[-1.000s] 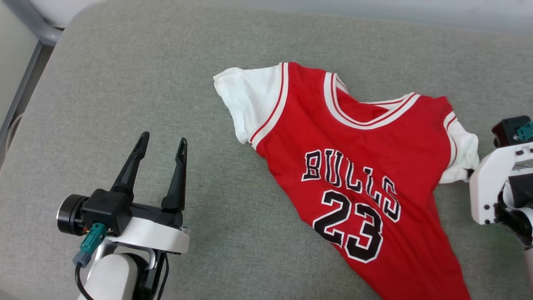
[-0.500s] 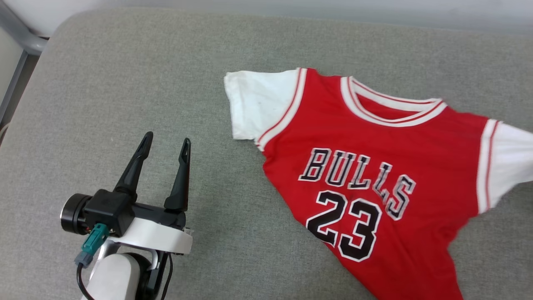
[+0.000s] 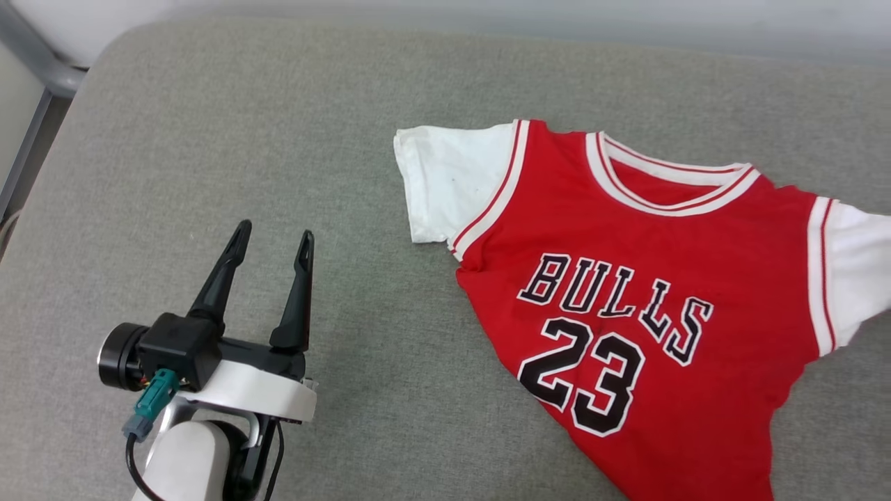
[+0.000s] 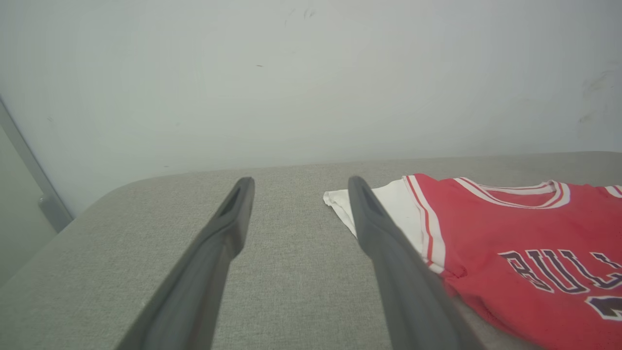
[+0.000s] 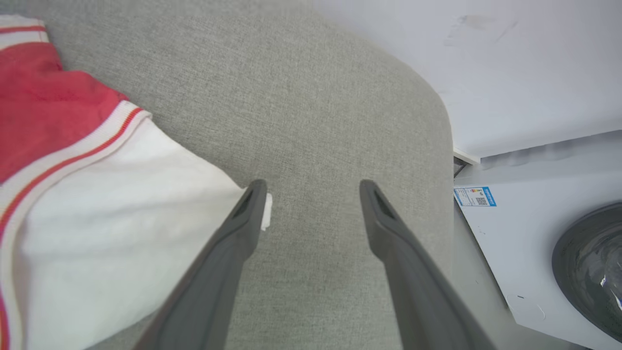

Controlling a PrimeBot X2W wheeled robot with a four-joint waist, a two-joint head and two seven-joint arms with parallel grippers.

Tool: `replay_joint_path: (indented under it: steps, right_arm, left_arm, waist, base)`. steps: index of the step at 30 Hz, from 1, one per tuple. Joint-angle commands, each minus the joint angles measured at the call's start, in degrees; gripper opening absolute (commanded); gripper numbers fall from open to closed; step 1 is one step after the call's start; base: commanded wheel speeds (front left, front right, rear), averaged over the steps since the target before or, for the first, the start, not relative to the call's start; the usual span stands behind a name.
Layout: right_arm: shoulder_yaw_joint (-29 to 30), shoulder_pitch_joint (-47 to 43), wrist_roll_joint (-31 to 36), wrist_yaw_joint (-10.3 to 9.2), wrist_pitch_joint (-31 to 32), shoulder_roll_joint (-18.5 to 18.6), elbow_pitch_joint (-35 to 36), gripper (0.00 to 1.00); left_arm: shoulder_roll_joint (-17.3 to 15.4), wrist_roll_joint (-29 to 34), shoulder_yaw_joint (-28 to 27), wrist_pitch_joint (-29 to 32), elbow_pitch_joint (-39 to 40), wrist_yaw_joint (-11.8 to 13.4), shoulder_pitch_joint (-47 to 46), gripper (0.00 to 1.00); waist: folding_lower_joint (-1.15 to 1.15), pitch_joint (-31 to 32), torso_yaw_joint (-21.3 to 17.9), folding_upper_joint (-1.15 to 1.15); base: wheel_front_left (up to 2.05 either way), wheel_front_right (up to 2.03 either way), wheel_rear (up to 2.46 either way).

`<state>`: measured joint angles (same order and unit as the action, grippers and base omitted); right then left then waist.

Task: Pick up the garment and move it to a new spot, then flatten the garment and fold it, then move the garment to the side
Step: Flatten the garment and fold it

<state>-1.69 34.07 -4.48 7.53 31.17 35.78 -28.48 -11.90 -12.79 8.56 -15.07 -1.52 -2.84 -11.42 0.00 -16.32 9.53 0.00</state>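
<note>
Though beside garment, right gripper gapes — seemingly empty.

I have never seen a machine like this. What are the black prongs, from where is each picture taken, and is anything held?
It is a two-armed robot; the prongs are its grippers' fingers. One picture looks down from its head: the left gripper stands open over a grey cushion, a red jersey lying to its right. The other two come from wrist cameras, each looking along its own fingers. The right gripper is open too, beside the jersey's white sleeve. Nothing is held.
</note>
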Motion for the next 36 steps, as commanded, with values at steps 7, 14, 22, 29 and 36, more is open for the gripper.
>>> replay_joint_path:
  steps: [7, 14, 22, 29, 36]
  right_arm:
    - [2.09, 1.24, 0.37, -0.08, -7.61, -4.29, 1.61, 1.00]
    - [6.61, -5.97, -4.31, -0.08, -18.09, -13.08, 12.91, 1.00]
    - [7.66, -18.33, -7.24, -0.07, -25.36, -22.05, 24.76, 1.00]
    - [7.98, -25.24, -8.59, -0.06, -29.73, -27.79, 27.92, 1.00]
    - [7.44, -24.98, -10.21, -0.06, -30.40, -27.55, 29.22, 1.00]
  left_arm:
    - [0.31, -0.60, -1.44, -0.15, -0.50, -0.55, 1.61, 1.00]
    - [0.98, -2.06, -3.07, -0.15, -0.24, -1.01, 3.39, 1.00]
    - [1.69, -3.35, -3.77, -0.15, -0.03, -1.88, 4.99, 1.00]
    - [2.10, -3.04, -3.80, -0.15, -0.50, -2.40, 5.43, 1.00]
    - [0.06, -3.79, -3.64, 1.13, -0.99, -3.23, 2.28, 1.00]
  waist:
    - [0.00, 4.35, -3.46, 0.00]
    - [0.00, 7.76, -7.03, 0.00]
    - [0.00, 8.57, -9.11, 0.00]
    - [0.00, 8.36, -10.26, 0.00]
    - [0.00, 5.85, -12.05, 0.00]
  base:
    - [0.00, 0.00, 0.00]
    - [0.00, 0.00, 0.00]
    - [0.00, 0.00, 0.00]
    - [0.00, 0.00, 0.00]
    - [0.00, 0.00, 0.00]
